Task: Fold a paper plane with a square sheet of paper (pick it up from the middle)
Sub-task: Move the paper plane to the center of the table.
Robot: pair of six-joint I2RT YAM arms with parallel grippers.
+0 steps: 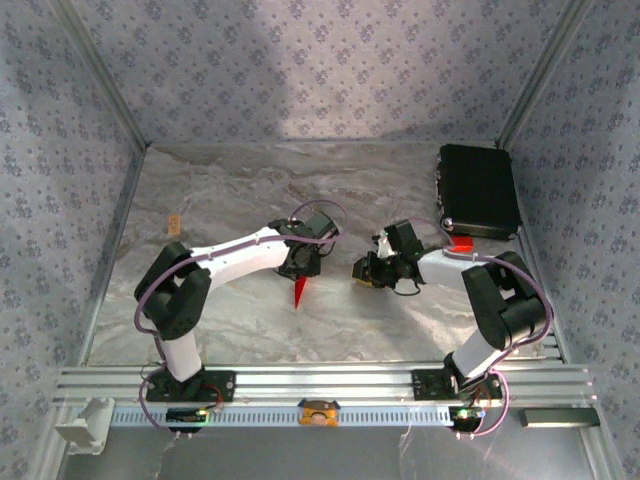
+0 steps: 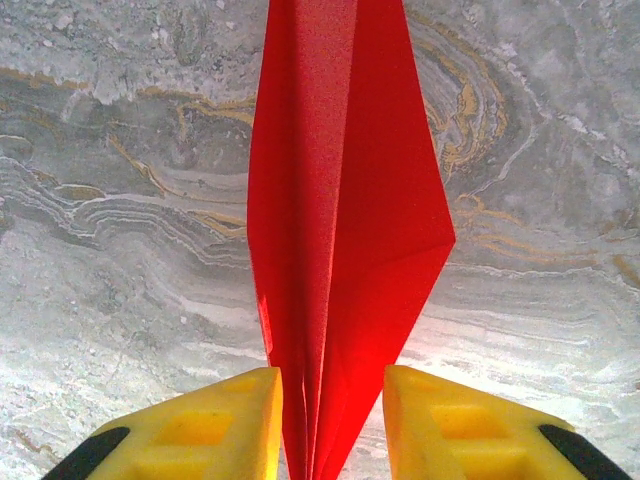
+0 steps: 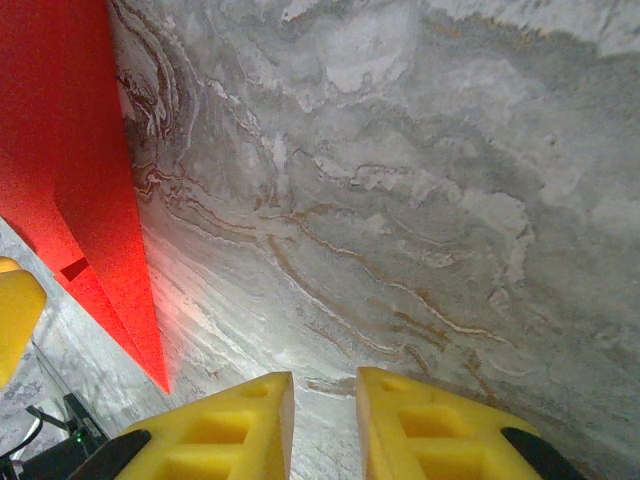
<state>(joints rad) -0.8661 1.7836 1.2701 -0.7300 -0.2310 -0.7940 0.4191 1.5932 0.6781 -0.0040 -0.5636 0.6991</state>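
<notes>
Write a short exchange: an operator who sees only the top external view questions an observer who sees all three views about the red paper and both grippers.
Operator: Is the paper plane actually between the left gripper fingers?
Observer: No. A tapered end lies below its yellow fingers; they don't pinch it.
Operator: Is the right gripper holding anything?
Observer: No. Nothing sits in the narrow gap between its fingers.
</notes>
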